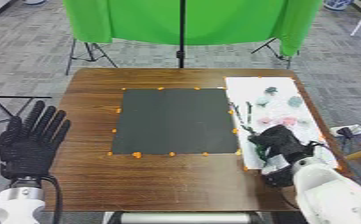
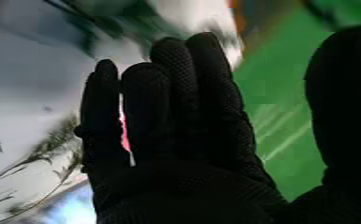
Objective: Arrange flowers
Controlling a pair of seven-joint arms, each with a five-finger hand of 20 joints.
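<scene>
The right robot hand [image 1: 283, 144] is low over the near part of the white sheet [image 1: 244, 87] on the right side of the tabletop [image 1: 176, 185], its glove covering whatever lies beneath. Dark green stems [image 1: 249, 112] show beside it; their lower parts run in among the dark fingers, and I cannot tell if they touch the glove. Beyond it on the sheet lie pink flowers [image 1: 287, 121], pale green flowers [image 1: 295, 101] and a darker bloom [image 1: 271, 90], all too small to name by kind.

In the right wrist view, the right robot hand [image 2: 194, 185] is wide, its fingers straight and the thumb well apart, cut off by the edge. A strip of pink shows between two fingers, mostly covered; thin sprigs [image 2: 48, 147] are blurred.

The left robot hand [image 1: 27, 150] is wide too, fingers straight, beside the tabletop's left edge. A dark mat [image 1: 172, 120] lies left of the sheet.
</scene>
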